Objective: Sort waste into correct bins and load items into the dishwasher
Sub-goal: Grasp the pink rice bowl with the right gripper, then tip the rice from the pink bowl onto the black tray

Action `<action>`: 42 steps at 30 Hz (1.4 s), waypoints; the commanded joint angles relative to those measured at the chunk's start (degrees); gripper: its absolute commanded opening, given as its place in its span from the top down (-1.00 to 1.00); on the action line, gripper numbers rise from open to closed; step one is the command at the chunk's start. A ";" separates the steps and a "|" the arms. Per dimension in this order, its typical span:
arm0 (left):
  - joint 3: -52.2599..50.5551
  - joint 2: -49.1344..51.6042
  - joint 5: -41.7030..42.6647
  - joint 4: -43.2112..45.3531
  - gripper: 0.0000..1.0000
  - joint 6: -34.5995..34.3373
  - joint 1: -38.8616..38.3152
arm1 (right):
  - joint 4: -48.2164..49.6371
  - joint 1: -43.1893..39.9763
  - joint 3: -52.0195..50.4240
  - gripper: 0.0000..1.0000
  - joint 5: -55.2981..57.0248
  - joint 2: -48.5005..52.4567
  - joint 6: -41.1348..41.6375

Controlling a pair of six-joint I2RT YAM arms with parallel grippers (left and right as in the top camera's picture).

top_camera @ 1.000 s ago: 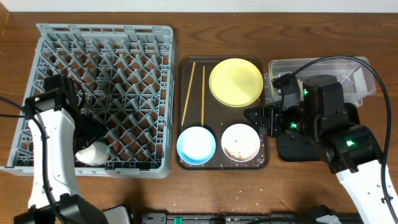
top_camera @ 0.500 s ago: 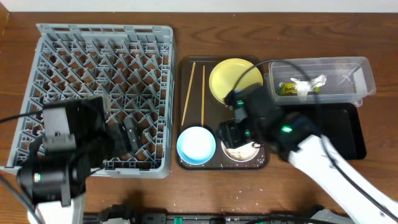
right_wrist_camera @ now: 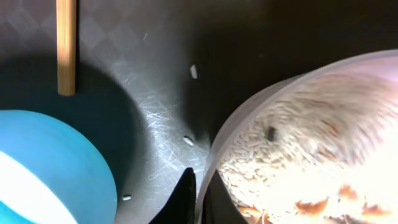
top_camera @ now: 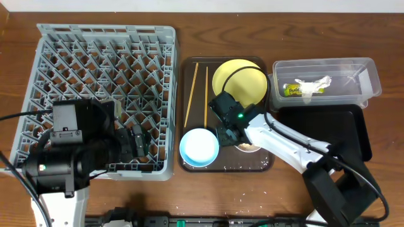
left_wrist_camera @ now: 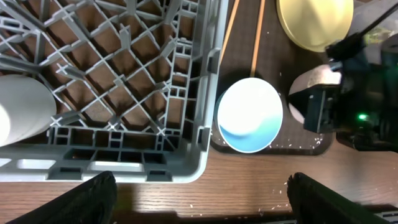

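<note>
My right gripper [right_wrist_camera: 200,194] is shut on the left rim of the small white bowl [right_wrist_camera: 298,143], one finger inside and one outside. The bowl holds rice grains and brownish scraps [right_wrist_camera: 311,205]. From overhead, the right gripper [top_camera: 231,135] covers most of that bowl [top_camera: 249,147]. The light blue bowl [top_camera: 199,146], the yellow plate [top_camera: 246,81] and two chopsticks [top_camera: 206,94] lie on the brown tray. The wrapper [top_camera: 307,87] sits in the clear tub [top_camera: 374,81]. My left gripper [left_wrist_camera: 199,205] hangs open over the table at the grey dish rack's [top_camera: 104,60] front right corner.
The dark brown tray [top_camera: 187,165] lies between the rack and the bins. The black tray [top_camera: 334,129] sits in front of the clear tub. A white rounded item [left_wrist_camera: 18,118] rests in the rack's front part. Loose rice grains [left_wrist_camera: 298,200] dot the table front.
The right arm swung left from the black tray to the white bowl and shut on its rim. The left arm moved right along the rack's front.
</note>
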 commanded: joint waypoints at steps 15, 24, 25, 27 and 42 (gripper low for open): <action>0.48 2.95 0.28 -0.59 -0.78 0.57 -0.17 | -8.37 -17.64 -0.33 0.99 -19.76 -32.50 -9.53; 0.48 3.04 0.31 -0.61 -0.78 0.57 -0.17 | -7.85 -52.61 -11.17 0.98 -57.16 -32.44 -32.35; 0.48 3.06 0.28 -0.59 -0.79 0.57 -0.17 | -5.51 -56.70 -13.81 0.98 -63.49 -31.76 -34.32; 0.48 3.06 0.28 -0.59 -0.79 0.57 -0.17 | -1.40 -61.51 -17.55 0.98 -72.72 -30.49 -36.89; 0.48 3.06 0.28 -0.59 -0.79 0.57 -0.17 | 14.16 -71.58 -26.01 0.98 -90.03 -20.44 -42.99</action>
